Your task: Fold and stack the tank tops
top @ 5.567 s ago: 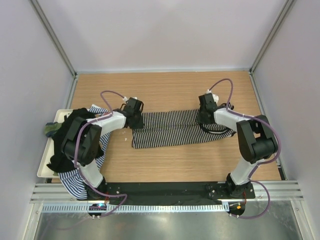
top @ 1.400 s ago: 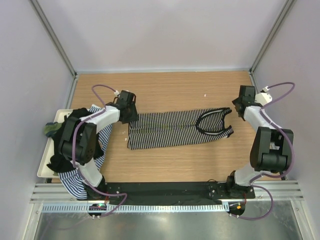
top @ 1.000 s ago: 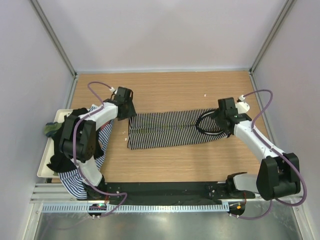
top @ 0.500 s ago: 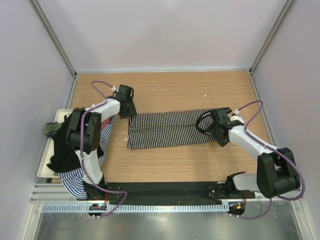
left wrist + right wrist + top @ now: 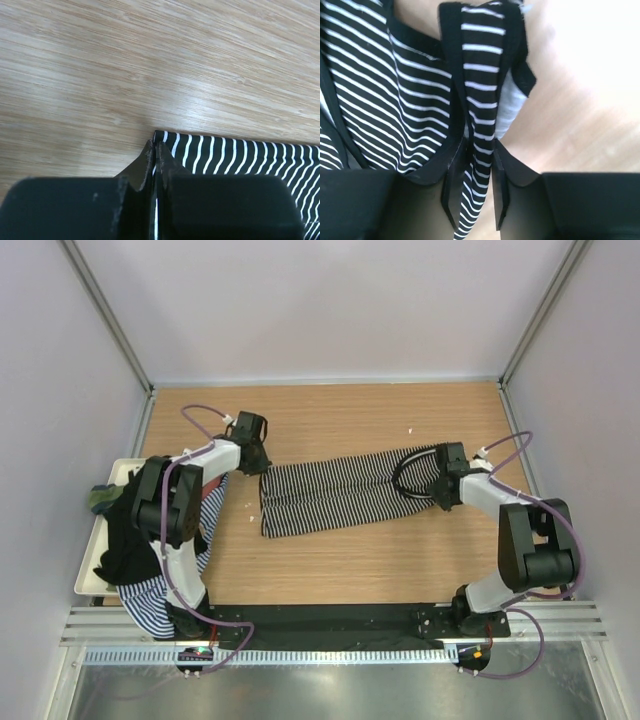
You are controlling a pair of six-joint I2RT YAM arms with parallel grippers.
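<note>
Left gripper (image 5: 261, 467) pinched shut on striped tank top (image 5: 330, 495) hem corner; right gripper (image 5: 440, 494) clamps its strap (image 5: 477, 90); likely stretching it flat for folding.

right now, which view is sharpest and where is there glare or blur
Top external view: evenly lit, sharp, striped tank top crisp, soft shadows under the arms. Left wrist view: pale glare on the table beside the cloth corner, left gripper dark and soft. Right wrist view: stripes at the right gripper sharp, wood behind washed out and blurred.
</note>
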